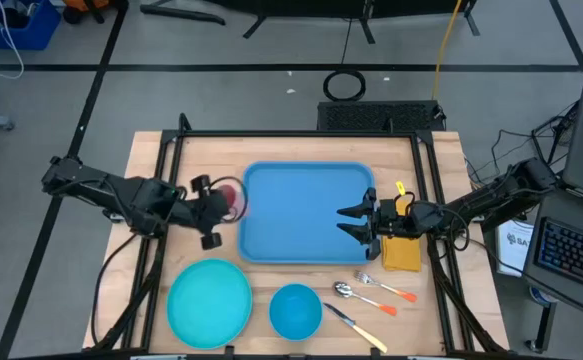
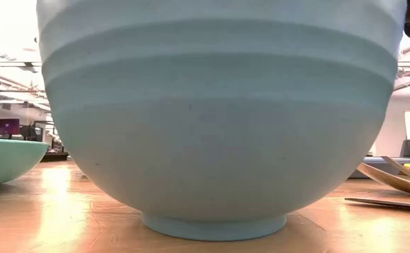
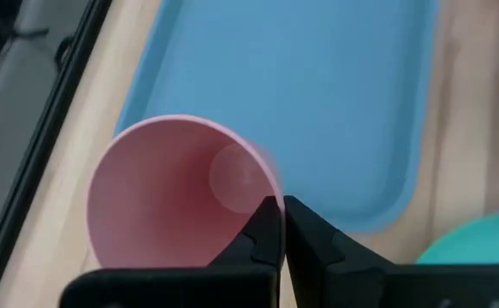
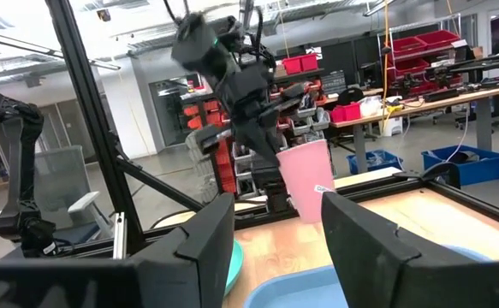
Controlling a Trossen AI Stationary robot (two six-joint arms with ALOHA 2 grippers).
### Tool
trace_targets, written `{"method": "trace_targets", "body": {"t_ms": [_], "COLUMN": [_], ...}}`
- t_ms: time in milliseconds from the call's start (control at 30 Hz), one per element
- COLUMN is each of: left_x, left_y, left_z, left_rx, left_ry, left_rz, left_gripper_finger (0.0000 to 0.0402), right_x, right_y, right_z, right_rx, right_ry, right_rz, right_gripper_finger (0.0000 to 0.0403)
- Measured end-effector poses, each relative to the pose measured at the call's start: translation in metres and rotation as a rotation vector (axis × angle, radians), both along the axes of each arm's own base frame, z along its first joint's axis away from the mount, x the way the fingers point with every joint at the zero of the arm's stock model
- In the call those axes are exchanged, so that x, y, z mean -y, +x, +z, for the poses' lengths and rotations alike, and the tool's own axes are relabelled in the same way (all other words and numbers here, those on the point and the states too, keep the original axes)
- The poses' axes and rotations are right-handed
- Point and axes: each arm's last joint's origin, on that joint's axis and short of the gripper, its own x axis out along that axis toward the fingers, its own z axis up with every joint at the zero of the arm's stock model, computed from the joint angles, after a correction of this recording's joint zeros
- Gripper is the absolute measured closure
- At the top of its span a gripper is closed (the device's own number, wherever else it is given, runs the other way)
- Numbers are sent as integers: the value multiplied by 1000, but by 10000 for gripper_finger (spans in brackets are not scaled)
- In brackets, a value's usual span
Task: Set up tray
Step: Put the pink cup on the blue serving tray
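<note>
A pink cup (image 3: pixel 176 192) hangs at the left rim of the blue tray (image 1: pixel 306 212), with my left gripper (image 3: pixel 282 224) shut on it. In the high view the cup (image 1: pixel 235 196) shows just past that gripper (image 1: pixel 223 200). From the right wrist view the cup (image 4: pixel 305 180) stands nearly upright below the left arm. My right gripper (image 1: pixel 356 222) is open over the tray's right part, nothing between its fingers (image 4: pixel 365 248). My left gripper pinches the cup's wall at the rim (image 3: pixel 270 190), one finger inside (image 3: pixel 262 235) and one outside (image 3: pixel 309 239). The fingers come slanting down from the table's left. The cup hangs mouth up, slightly tilted; my right finger hides its bottom in the right wrist view.
A turquoise plate (image 1: pixel 209 302) and a blue bowl (image 1: pixel 295 310) stand near the front edge; the bowl (image 2: pixel 219 119) fills the low view. A yellow cloth (image 1: pixel 401 252) lies right of the tray, with a spoon, fork (image 1: pixel 381 290) and knife (image 1: pixel 356 325) in front.
</note>
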Motion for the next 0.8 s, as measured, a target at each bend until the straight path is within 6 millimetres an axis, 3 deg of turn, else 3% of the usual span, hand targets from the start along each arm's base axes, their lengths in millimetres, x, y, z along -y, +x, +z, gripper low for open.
{"method": "trace_targets", "body": {"t_ms": [167, 400, 800], "left_x": [-17, -42, -73], "left_y": [21, 54, 135], "left_z": [9, 7, 17], "left_rx": [89, 71, 28], "left_ry": [-19, -10, 13], "left_rz": [-62, -78, -168], "left_gripper_finger": [397, 397, 397], "right_x": [0, 0, -2], "right_y": [0, 0, 0], "right_z": [0, 0, 2], "right_rx": [0, -3, 21], "right_ry": [0, -36, -59], "right_rz": [0, -6, 47], "right_gripper_finger": [236, 236, 236]}}
